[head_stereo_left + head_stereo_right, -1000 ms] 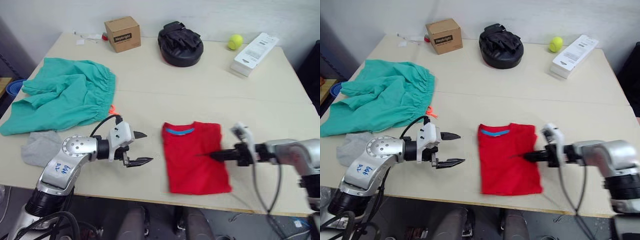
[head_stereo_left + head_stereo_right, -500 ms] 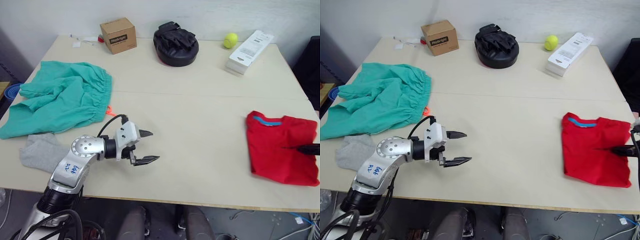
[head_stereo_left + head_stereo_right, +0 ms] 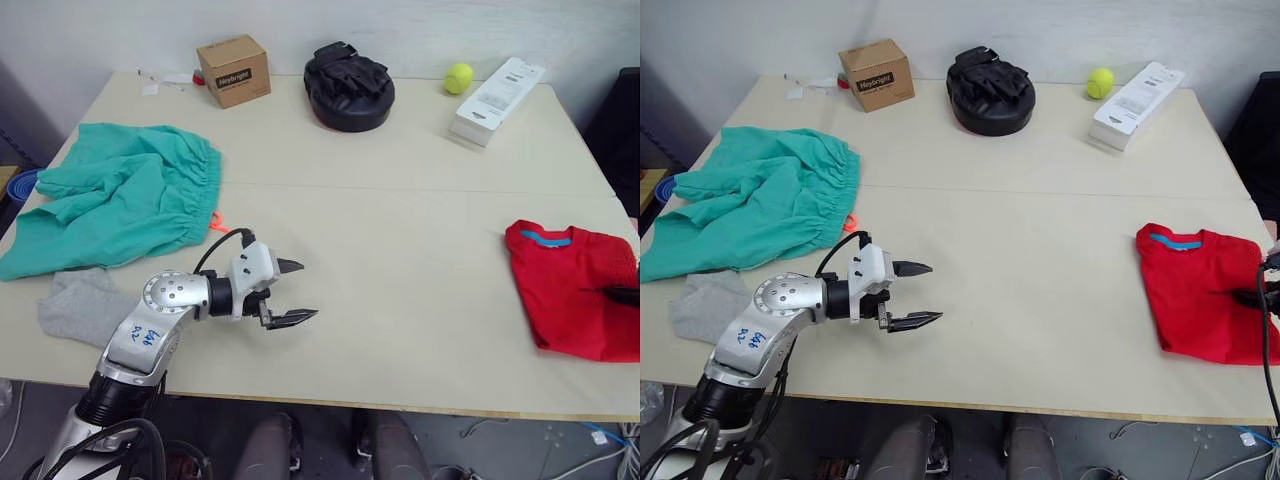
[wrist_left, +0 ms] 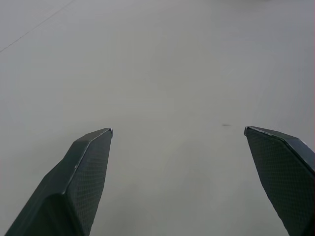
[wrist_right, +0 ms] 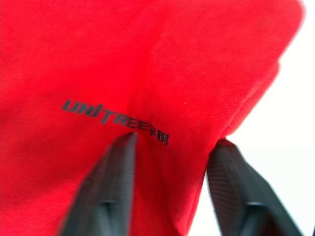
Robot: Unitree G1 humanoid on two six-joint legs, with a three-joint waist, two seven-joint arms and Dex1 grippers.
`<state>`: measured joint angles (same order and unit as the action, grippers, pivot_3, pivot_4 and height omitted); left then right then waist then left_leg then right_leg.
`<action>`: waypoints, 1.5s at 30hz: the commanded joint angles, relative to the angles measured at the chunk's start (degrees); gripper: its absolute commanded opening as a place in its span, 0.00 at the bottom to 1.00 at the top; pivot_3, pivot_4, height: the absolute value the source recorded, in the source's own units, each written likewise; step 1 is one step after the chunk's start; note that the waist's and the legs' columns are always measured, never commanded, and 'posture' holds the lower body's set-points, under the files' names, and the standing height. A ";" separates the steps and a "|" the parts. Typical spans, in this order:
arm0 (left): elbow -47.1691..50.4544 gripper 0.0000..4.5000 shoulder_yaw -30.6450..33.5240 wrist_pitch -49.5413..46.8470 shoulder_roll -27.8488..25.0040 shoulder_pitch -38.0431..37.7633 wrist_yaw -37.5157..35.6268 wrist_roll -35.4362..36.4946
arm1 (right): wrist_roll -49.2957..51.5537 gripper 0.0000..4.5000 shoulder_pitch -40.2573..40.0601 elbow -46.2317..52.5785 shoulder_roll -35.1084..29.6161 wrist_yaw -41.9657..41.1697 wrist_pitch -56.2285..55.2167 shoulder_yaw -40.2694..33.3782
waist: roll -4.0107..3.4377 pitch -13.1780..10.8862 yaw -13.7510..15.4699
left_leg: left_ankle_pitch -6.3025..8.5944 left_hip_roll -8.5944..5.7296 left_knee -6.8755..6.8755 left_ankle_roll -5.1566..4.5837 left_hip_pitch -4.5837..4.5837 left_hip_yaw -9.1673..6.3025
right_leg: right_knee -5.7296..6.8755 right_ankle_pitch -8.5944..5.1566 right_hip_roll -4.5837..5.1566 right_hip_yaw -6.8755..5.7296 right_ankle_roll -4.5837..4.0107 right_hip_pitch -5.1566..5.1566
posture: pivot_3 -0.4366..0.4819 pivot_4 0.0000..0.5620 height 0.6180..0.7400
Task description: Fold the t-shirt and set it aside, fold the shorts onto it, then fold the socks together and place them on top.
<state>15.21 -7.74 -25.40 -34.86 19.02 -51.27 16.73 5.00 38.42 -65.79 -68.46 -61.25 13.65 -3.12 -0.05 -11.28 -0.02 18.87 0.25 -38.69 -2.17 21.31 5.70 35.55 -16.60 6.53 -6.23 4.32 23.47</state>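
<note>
- While letting go of a raised ridge of the folded bright red fabric t-shirt [image 3: 1200, 295] between its two black fingers, right gripper [image 5: 170, 162] sits at the table's right edge, jaws opening at the cloth with the printed lettering just above them.
- Left gripper [image 3: 290, 292]: spread wide, holding nothing, hovering over bare beige tabletop [image 3: 400, 220] near the front edge.
- Well apart to the left: crumpled teal-green fabric shorts [image 3: 125, 200] with gathered waistband, a bit of orange drawstring [image 3: 218, 220] poking out beside them.
- Just in front of the shorts, near the left front corner: light grey knit socks [image 3: 80, 305] in a soft heap.
- Along the back edge: small brown cardboard box [image 3: 232, 70], black padded mitt [image 3: 348, 85], yellow tennis ball [image 3: 459, 77], white flat carton [image 3: 498, 88].
- Progress, judging by the layout: shirt folded and parked aside, release under way; shorts unfolded; socks unpaired and untouched. Roughly a third done.
</note>
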 commanded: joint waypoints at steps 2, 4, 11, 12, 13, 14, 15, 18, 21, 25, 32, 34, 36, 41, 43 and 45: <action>2.18 1.00 2.13 -0.07 -0.77 0.29 0.60 0.74 | 2.48 0.80 4.18 0.12 -4.45 5.94 -1.71 -6.89 | -0.08 0.01 -0.03 | 0.00 0.00 0.00 0.00 -0.01 0.00 | 0.00 0.00 0.00 0.00 0.00 0.00 | 0.48 0.27 1.00; 2.38 1.00 2.87 -0.65 -0.93 0.33 1.10 1.00 | 4.86 0.96 8.90 2.07 -3.09 7.71 -1.99 -10.06 | -0.13 -0.01 -0.35 | 0.00 0.00 -0.01 0.01 -0.01 0.01 | 0.01 0.00 0.00 0.03 0.00 0.01 | 0.48 0.27 1.00; 3.55 1.00 5.72 -2.82 -1.46 -0.25 3.31 1.41 | 16.74 0.99 8.20 36.01 12.48 0.90 9.16 -9.41 | 0.03 -0.05 -1.37 | 0.09 0.41 -0.11 0.25 -0.07 0.07 | 0.05 -0.02 -0.37 0.12 -0.05 -0.01 | 0.48 0.27 1.00; 3.97 1.00 6.40 -3.29 -1.80 -0.57 3.77 1.49 | 19.04 0.99 6.84 42.77 15.17 0.90 11.73 -9.01 | 0.02 -0.06 -1.42 | 0.09 0.43 -0.11 0.26 -0.07 0.06 | 0.08 -0.02 -0.40 0.11 -0.05 0.00 | 0.48 0.27 1.00; 4.34 1.00 6.97 -3.71 -2.04 -0.81 4.25 1.54 | 20.66 0.99 5.86 47.89 17.29 1.15 13.68 -8.66 | -0.02 -0.08 -1.24 | 0.09 0.46 -0.10 0.28 -0.05 0.05 | 0.22 -0.02 -0.42 0.10 -0.06 0.04 | 0.48 0.27 1.00; 5.22 1.00 8.03 -4.74 -2.04 -1.13 5.24 1.87 | 22.14 0.99 5.12 52.74 19.89 1.42 14.45 -7.91 | -0.05 -0.10 -1.05 | 0.07 0.46 -0.08 0.30 0.03 -0.04 | 0.35 -0.04 -0.43 0.04 -0.08 0.09 | 0.48 0.27 1.00; 6.42 1.00 9.22 -6.24 -1.99 -1.41 6.33 2.59 | 23.71 0.99 5.00 56.77 22.65 2.67 16.17 -7.10 | -0.08 -0.11 -0.52 | 0.07 0.46 -0.09 0.30 0.09 -0.07 | 0.36 -0.04 -0.42 0.01 -0.09 0.15 | 0.48 0.27 1.00; 12.04 1.00 12.55 -9.41 -3.03 -4.41 8.69 3.46 | 27.12 0.99 4.61 68.22 30.75 4.81 19.56 -2.34 | -0.07 -0.11 0.18 | 0.10 0.44 -0.24 0.26 0.30 -0.17 | 0.32 -0.05 -0.39 -0.07 -0.09 0.22 | 0.48 0.27 1.00; 17.23 1.00 16.23 -12.43 -3.71 -9.17 11.28 3.97 | 28.79 0.99 1.20 76.82 33.53 0.73 18.77 2.70 | -0.06 -0.11 0.72 | 0.20 0.35 -0.35 0.11 0.36 -0.29 | 0.26 -0.04 -0.27 -0.10 -0.08 0.13 | 0.48 0.27 1.00; 23.39 1.00 21.12 -15.73 -3.25 -16.33 15.69 3.79 | 27.09 0.99 -3.94 82.60 33.04 -5.29 13.99 8.67 | 0.04 -0.06 1.06 | 0.30 0.24 -0.36 -0.05 0.34 -0.33 | 0.06 0.01 -0.17 -0.09 0.01 0.01 | 0.48 0.27 1.00; 34.15 1.00 29.29 -19.90 0.58 -31.42 23.10 2.19 | 25.17 0.99 -4.44 80.50 33.81 -8.67 10.04 11.23 | 0.08 -0.07 0.35 | 0.35 0.19 -0.35 -0.03 0.17 -0.30 | 0.01 0.00 -0.09 -0.04 -0.01 -0.02 | 0.48 0.27 1.00; 33.90 1.00 30.91 -18.89 0.77 -34.78 24.44 0.11 | 24.93 0.99 -4.03 79.68 34.20 -8.79 9.73 11.53 | 0.08 -0.07 0.01 | 0.36 0.21 -0.31 -0.01 0.13 -0.30 | 0.03 -0.03 -0.09 -0.05 -0.06 -0.02 | 0.48 0.27 1.00; 32.34 1.00 32.38 -17.75 0.25 -36.10 24.91 -1.14 | 24.60 0.99 -3.74 79.12 34.53 -8.72 9.54 11.75 | 0.08 -0.07 0.00 | 0.36 0.22 -0.30 0.01 0.11 -0.31 | 0.08 -0.05 -0.09 -0.07 -0.10 -0.01 | 0.48 0.27 1.00; 22.05 1.00 33.61 -13.80 -5.86 -33.15 23.31 -5.03 | 23.30 0.99 -4.37 78.83 35.30 -7.60 9.03 11.88 | 0.09 -0.06 0.01 | 0.40 0.22 -0.29 0.02 0.12 -0.33 | 0.08 -0.06 -0.08 -0.07 -0.13 0.02 | 0.48 0.27 1.00; 16.71 1.00 33.04 -11.67 -8.53 -30.03 22.41 -5.84 | 22.78 0.99 -5.02 79.28 35.44 -6.82 8.88 11.69 | 0.09 -0.06 -0.02 | 0.42 0.23 -0.28 0.03 0.12 -0.32 | 0.08 -0.07 -0.07 -0.06 -0.14 0.05 | 0.48 0.27 1.00; 9.12 1.00 30.02 -8.71 -11.99 -24.47 21.31 -7.67 | 22.50 0.99 -6.14 80.39 35.48 -5.46 9.10 11.10 | 0.10 -0.06 0.13 | 0.44 0.23 -0.27 0.04 0.13 -0.33 | 0.08 -0.08 -0.07 -0.08 -0.16 0.07 | 0.48 0.27 1.00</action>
<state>27.61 23.02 -37.10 -44.99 -7.56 -29.16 10.88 27.25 32.79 12.89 -33.09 -67.61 23.60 8.69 0.05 -11.34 0.11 19.31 0.48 -38.95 -2.12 21.46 5.35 35.62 -16.69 6.46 -6.34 4.15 23.55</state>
